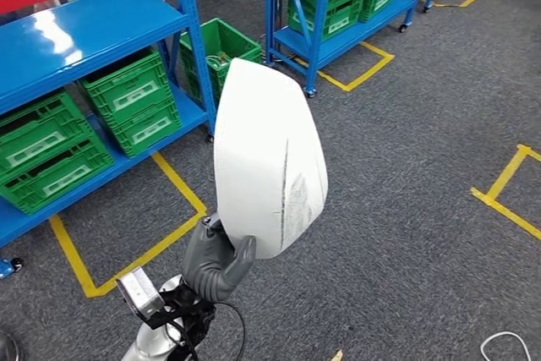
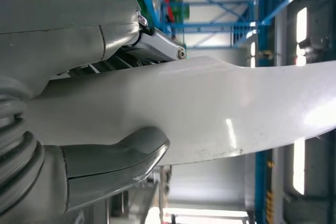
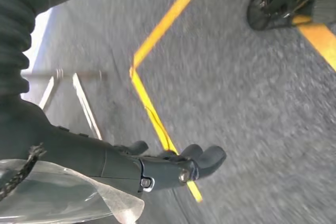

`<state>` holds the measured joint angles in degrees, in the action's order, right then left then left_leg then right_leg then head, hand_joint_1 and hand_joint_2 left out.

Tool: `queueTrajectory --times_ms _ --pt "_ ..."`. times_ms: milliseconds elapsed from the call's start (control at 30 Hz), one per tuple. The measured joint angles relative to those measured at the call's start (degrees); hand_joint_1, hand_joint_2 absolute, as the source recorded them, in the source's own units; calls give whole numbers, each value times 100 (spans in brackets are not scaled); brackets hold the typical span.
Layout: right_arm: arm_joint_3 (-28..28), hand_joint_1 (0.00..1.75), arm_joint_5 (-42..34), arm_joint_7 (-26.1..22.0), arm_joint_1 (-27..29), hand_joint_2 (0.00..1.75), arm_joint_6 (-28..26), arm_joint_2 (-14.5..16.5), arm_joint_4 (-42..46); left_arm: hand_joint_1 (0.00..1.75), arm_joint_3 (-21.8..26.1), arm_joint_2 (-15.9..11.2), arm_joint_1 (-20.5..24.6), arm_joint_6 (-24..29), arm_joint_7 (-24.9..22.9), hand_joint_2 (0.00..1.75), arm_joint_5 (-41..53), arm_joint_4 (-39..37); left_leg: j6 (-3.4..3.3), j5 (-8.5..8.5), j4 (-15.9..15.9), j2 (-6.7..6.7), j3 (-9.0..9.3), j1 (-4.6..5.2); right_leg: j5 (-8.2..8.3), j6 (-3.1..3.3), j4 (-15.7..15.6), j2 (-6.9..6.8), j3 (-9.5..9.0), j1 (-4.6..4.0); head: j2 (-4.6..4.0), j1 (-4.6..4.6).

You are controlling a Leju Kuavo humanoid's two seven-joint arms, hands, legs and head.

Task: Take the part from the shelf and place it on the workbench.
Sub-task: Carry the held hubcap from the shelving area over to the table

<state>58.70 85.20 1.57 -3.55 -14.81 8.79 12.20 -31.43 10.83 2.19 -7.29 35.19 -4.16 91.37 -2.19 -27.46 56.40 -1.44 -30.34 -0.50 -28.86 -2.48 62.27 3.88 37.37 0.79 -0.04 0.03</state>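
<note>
Left robot hand raised, pinching white part; right robot hand empty, fingers apart.

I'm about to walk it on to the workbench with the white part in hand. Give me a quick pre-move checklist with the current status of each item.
1. Part held: the left hand grips the white part at its lower edge. Ok.
2. Grip on both faces: in the left wrist view the thumb presses one face and the fingers the other. Ok.
3. Right hand free: it hangs over the floor, fingers loosely curled, holding nothing. Ok.
4. Part clear of the blue shelf: they are apart. Ok.
5. Floor ahead: grey carpet with yellow tape lines, no obstacle visible, though the part blocks some of the view. Cannot tell fully.
6. Workbench located: cannot tell.
</note>
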Motion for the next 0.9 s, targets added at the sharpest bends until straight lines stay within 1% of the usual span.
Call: queueTrajectory --times_ms 33,67,100,133,167,200,233,267,300,333,367,400,433,467,500,533,567,600,633,667,700,733,767,800,833,867,900 --pt "1 0 -1 3 -10 175 0 0 0 175 1 -2 -3 -1 0 175 1 0 -13 2 -5 92 -6 6 -195 -20 384 -179 189 -7 0 19" --pt "0 0 -2 5 -18 175 2 1 0 175 2 -4 -8 -1 -1 175 1 0 -18 2 -4 195 -15 14 -362 -41 777 -282 378 0 0 27" --pt "-1 0 -2 7 -18 175 2 1 0 175 4 -8 -13 -1 -1 175 1 -1 -18 0 -2 292 -21 19 -445 -57 1048 -336 501 8 0 27" --pt "-1 0 -2 8 -12 175 3 1 0 175 4 -10 -15 -1 -1 175 2 -1 -15 -3 -1 383 -24 22 -427 -70 1120 -370 518 16 0 28" --pt "-1 0 -4 9 -3 175 3 1 0 175 4 -10 -15 -1 -1 175 1 -1 -8 -8 0 463 -22 22 -303 -77 940 -405 399 23 0 29" --pt "0 0 -5 10 3 175 3 -1 1 175 4 -10 -15 -1 -1 175 1 -1 5 -17 2 534 -13 22 -121 -77 560 -469 171 27 0 30" --pt "1 0 -5 11 1 175 3 -1 1 175 3 -10 -14 -1 -1 175 -1 -1 28 -32 8 598 -5 33 21 -69 113 -595 -89 20 0 31" --pt "1 0 -7 11 -7 175 3 -2 2 175 3 -10 -12 -1 -1 175 -2 -1 57 -49 19 655 3 49 125 -39 -255 -692 -310 10 -1 31" --pt "1 0 -7 11 -17 175 4 -2 2 175 2 -10 -10 -1 -1 175 -1 -1 83 -63 29 707 10 68 168 -2 -481 -756 -445 -2 -1 28" --pt "1 0 -10 12 -20 175 4 -2 2 175 2 -11 -7 -1 -2 175 1 -1 111 -73 36 756 17 86 161 41 -564 -771 -493 -16 -1 25" --pt "1 0 -16 15 -16 175 5 -2 2 175 0 -11 -4 -1 -2 175 1 -1 135 -80 40 803 26 91 170 87 -561 -704 -492 -22 -1 26" --pt "1 0 -22 21 -6 175 5 -2 2 175 -2 -11 0 -2 -3 175 1 -1 167 -96 49 813 31 83 177 125 -561 -645 -483 -16 0 24" --pt "1 0 -28 29 1 175 5 -2 2 175 -4 -10 5 -2 -3 175 -1 0 202 -150 96 739 23 69 186 157 -563 -590 -477 -9 0 20" --pt "1 0 -34 41 1 175 4 -2 2 175 -5 -11 8 -2 -3 175 -3 0 234 -261 231 609 -22 53 201 189 -569 -535 -474 1 0 14" --pt "2 0 -37 51 -6 175 4 -2 2 175 -5 -13 9 -2 -3 175 -4 0 260 -438 502 443 -129 38 214 218 -573 -475 -471 10 0 6" --pt "2 0 -39 57 -14 175 4 -1 2 175 -4 -16 5 -2 -4 175 -6 0 269 -647 886 296 -288 30 219 236 -572 -410 -464 8 0 -2" --pt "3 0 -40 62 -21 175 5 -1 2 175 -3 -19 -1 -2 -4 175 -7 -1 271 -833 1304 218 -471 27 223 250 -570 -336 -459 2 0 -2" --pt "3 0 -40 64 -22 175 5 -1 2 175 -3 -21 -5 -1 -7 175 -8 -2 267 -939 1631 184 -621 27 225 257 -569 -256 -457 -4 0 -1" --pt "3 0 -40 68 -19 175 6 -2 2 175 -2 -22 -8 -1 -10 175 -9 -2 257 -923 1762 168 -690 28 226 259 -566 -174 -458 -10 0 -2" --pt "3 0 -41 72 -16 175 9 -2 2 175 -2 -23 -8 -2 -13 175 -9 -3 239 -787 1658 151 -655 28 227 260 -562 -89 -463 -14 0 -1" --pt "4 0 -41 76 -14 175 14 -2 2 175 -3 -23 -7 -2 -16 175 -10 -3 214 -559 1346 108 -527 28 227 259 -556 -2 -471 -16 0 -2" --pt "4 0 -41 79 -13 175 19 0 2 175 -3 -23 -6 -3 -18 175 -10 -3 180 -328 943 -11 -358 25 228 255 -550 80 -474 -11 0 -1" --pt "5 0 -40 80 -19 175 26 4 1 175 -3 -23 -5 -3 -18 175 -10 -3 150 -154 577 -140 -208 19 230 242 -538 161 -465 -12 0 3" --pt "5 0 -40 80 -25 175 29 7 1 175 -3 -22 -3 -3 -19 175 -10 -3 130 -69 311 -248 -101 17 237 219 -527 231 -439 -6 0 0" --pt "5 0 -39 81 -28 175 32 10 0 175 -3 -21 -2 -3 -20 175 -10 -3 118 -61 185 -318 -57 18 249 188 -523 291 -404 5 0 1" --pt "5 0 -39 81 -25 175 34 11 0 175 -4 -17 -1 -3 -22 175 -10 -3 114 -77 150 -300 -53 24 266 148 -525 349 -372 13 0 -4" --pt "5 0 -38 83 -11 175 34 11 0 175 -6 -11 3 -3 -23 175 -10 -3 99 -77 116 -244 -45 19 277 111 -529 387 -333 25 0 -8"
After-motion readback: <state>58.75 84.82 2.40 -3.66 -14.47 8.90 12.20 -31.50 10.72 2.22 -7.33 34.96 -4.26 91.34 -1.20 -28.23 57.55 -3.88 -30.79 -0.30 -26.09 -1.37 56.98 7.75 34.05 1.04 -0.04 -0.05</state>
